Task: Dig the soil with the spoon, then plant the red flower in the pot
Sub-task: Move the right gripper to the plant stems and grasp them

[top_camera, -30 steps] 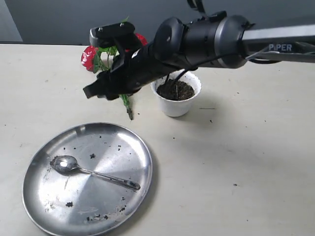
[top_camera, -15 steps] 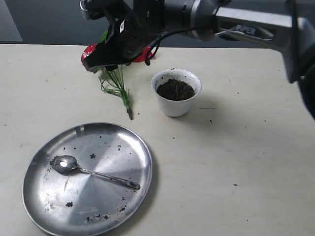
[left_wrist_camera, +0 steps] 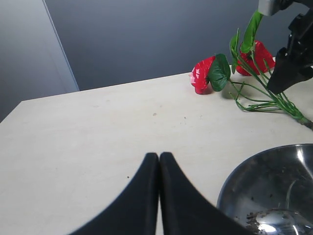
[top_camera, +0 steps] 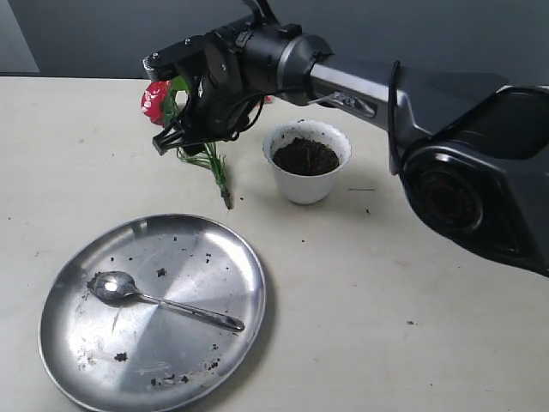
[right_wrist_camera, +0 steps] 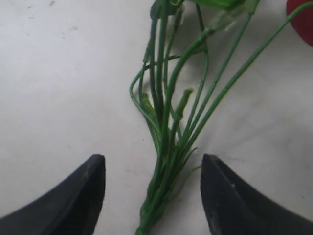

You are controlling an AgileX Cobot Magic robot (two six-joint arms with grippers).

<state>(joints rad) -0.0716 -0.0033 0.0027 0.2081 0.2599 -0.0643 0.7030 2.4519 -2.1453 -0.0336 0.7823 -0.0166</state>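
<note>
The right gripper [right_wrist_camera: 152, 164] stands partly open over the stems of the red flower [top_camera: 156, 99], holding nothing. The flower lies on the bench [top_camera: 386, 343] beside the pot [top_camera: 306, 187] of soil [top_camera: 304, 156]. The left gripper [left_wrist_camera: 159, 156] is closed, empty. The spoon [top_camera: 129, 290] lies in the plate [top_camera: 202, 270].

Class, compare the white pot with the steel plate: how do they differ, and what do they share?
The pot is white, small and deep; the plate is silver, wide and shallow. The pot holds soil; the plate holds the spoon and scattered specks. Both are round.
</note>
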